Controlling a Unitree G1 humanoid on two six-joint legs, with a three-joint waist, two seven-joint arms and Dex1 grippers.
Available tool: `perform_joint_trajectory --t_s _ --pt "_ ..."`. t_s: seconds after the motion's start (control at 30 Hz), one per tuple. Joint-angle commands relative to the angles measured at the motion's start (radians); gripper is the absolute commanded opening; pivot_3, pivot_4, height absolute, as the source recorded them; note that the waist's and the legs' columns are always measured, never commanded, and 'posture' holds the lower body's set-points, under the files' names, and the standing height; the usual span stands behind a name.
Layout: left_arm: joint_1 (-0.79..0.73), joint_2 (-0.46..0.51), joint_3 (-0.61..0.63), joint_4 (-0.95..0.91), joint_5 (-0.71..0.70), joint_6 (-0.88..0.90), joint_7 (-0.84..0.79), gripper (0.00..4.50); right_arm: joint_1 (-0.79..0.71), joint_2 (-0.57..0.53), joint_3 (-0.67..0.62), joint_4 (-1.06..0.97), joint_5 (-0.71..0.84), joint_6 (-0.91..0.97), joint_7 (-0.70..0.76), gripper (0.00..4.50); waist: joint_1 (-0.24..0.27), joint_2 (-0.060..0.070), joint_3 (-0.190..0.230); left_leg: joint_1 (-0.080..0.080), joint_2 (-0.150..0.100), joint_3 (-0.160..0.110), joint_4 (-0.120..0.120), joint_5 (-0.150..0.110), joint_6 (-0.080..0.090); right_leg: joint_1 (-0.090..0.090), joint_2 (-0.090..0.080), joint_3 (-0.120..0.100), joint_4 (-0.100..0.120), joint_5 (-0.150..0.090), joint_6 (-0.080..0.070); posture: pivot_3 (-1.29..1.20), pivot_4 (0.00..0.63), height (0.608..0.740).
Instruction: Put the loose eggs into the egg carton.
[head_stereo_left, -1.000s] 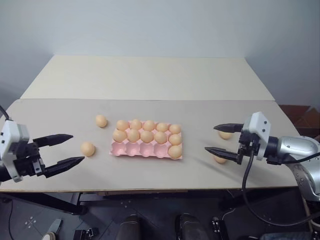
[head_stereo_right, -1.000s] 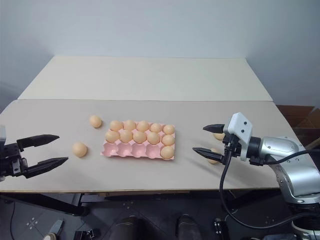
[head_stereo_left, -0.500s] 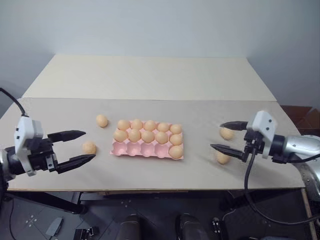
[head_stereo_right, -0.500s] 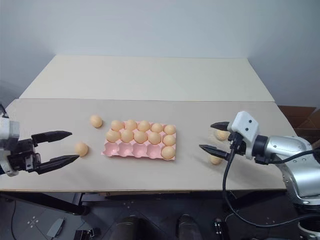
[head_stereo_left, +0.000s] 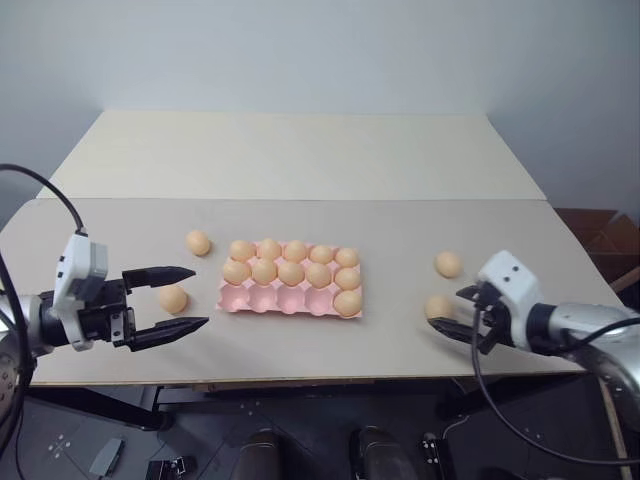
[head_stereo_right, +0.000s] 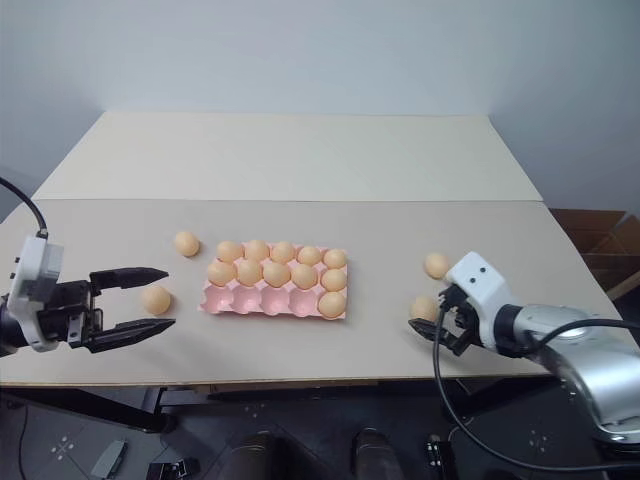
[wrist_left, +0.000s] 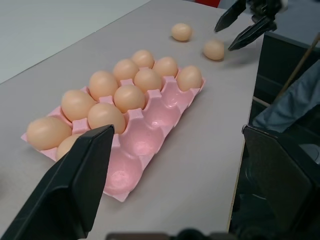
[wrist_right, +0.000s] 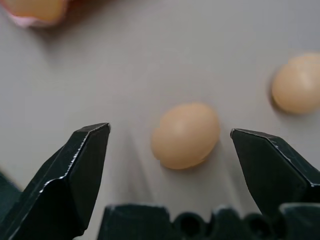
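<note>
I count eleven eggs seated in the egg carton (head_stereo_left: 290, 283) mid-counter, four near-row cups empty, and four loose eggs left: two at its 9 o'clock by my wide-open, empty left fingers (head_stereo_left: 168, 301), two at 3 o'clock, the nearer egg (wrist_right: 186, 135) between my wide-open, empty right fingers (wrist_right: 170, 145).

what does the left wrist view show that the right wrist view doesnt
Left wrist view alone: the whole pink carton with its near row of four empty cups, and the right gripper from outside, its jaws open beside an egg.

Right wrist view alone: a close look at the near egg lying on the table between those open jaws, not touched.

Both: that same egg, the second loose egg beyond it, and the carton's end egg.
</note>
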Motion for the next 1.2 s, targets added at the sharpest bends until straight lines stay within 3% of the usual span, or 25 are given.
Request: perform_joint_trajectory --t_s 0.03,0.1,0.17,0.33,0.4,0.53,0.73,1.0,1.1,1.2 --pt "-0.03 0.022 0.001 0.012 0.003 -0.012 -0.015 4.45 -0.045 0.044 0.013 0.031 -0.039 0.039 -0.079 4.5 0.0 0.0 0.0 0.0 0.0 0.0 0.0 0.0 0.0 0.0 0.0 0.0 0.0 0.001 0.0 0.0 0.15 0.74" --pt "-0.044 0.025 -0.006 0.023 0.009 -0.018 -0.018 4.45 -0.061 0.064 0.055 0.066 -0.086 0.03 -0.118 4.5 0.0 0.0 0.0 0.0 0.0 0.0 0.0 0.0 0.0 0.0 0.0 0.0 0.0 0.001 0.0 0.0 0.15 0.74" --pt "-0.054 0.028 -0.009 0.029 0.013 -0.02 -0.02 4.5 -0.079 0.084 0.061 0.074 -0.084 0.032 -0.119 4.1 -0.001 0.0 0.0 0.0 0.0 0.001 0.0 0.0 0.0 0.0 0.0 0.001 0.0 0.001 0.0 0.0 0.15 0.74" --pt "-0.049 0.03 0.007 0.03 0.022 -0.024 -0.023 4.5 -0.109 0.104 0.042 0.039 -0.07 0.055 -0.117 2.47 -0.002 0.0 0.0 0.0 0.001 0.001 0.0 0.0 0.0 0.0 0.001 0.001 0.0 0.001 0.001 0.0 0.15 0.74" --pt "-0.037 0.029 0.021 0.023 0.021 -0.021 -0.021 4.5 -0.127 0.1 0.034 -0.004 -0.062 0.058 -0.112 2.05 -0.002 0.0 0.0 0.0 0.001 0.001 0.0 0.0 0.0 0.0 0.001 0.001 0.0 0.001 0.001 0.0 0.15 0.74" --pt "-0.001 0.029 0.061 0.008 0.021 -0.015 -0.012 4.5 -0.231 0.127 0.05 -0.079 -0.009 0.083 -0.086 2.05 -0.012 0.0 0.0 0.0 0.001 0.001 0.0 0.0 0.0 -0.001 0.001 0.001 0.0 0.001 0.001 0.0 0.15 0.74" --pt "0.057 0.027 0.114 -0.009 0.016 -0.013 -0.013 4.5 -0.449 0.334 0.296 -0.044 -0.02 0.067 -0.1 2.05 -0.029 0.0 0.0 0.002 0.003 0.001 -0.002 0.0 0.0 -0.001 0.003 0.001 0.002 0.001 0.0 0.0 0.15 0.74" --pt "0.097 0.025 0.155 -0.031 0.01 -0.007 -0.002 4.5 -0.48 0.423 0.502 0.016 -0.109 0.028 -0.116 2.05 -0.012 0.0 0.0 -0.001 0.001 0.001 -0.002 0.0 0.0 -0.001 0.0 0.0 0.0 0.002 -0.001 0.0 0.15 0.74" --pt "0.094 0.024 0.152 -0.031 0.011 -0.007 0.002 4.5 -0.489 0.444 0.533 0.043 -0.144 0.013 -0.125 2.85 -0.016 0.0 0.0 0.001 0.001 0.002 -0.002 0.0 0.0 -0.001 0.0 0.001 0.0 0.002 -0.001 0.0 0.15 0.74" --pt "0.088 0.026 0.147 -0.027 0.011 -0.008 0.003 4.5 -0.497 0.464 0.495 0.027 -0.149 0.024 -0.132 3.96 -0.021 0.0 0.0 0.001 0.002 0.001 -0.002 0.0 0.0 -0.002 0.001 0.0 0.002 0.001 -0.002 0.0 0.15 0.74"
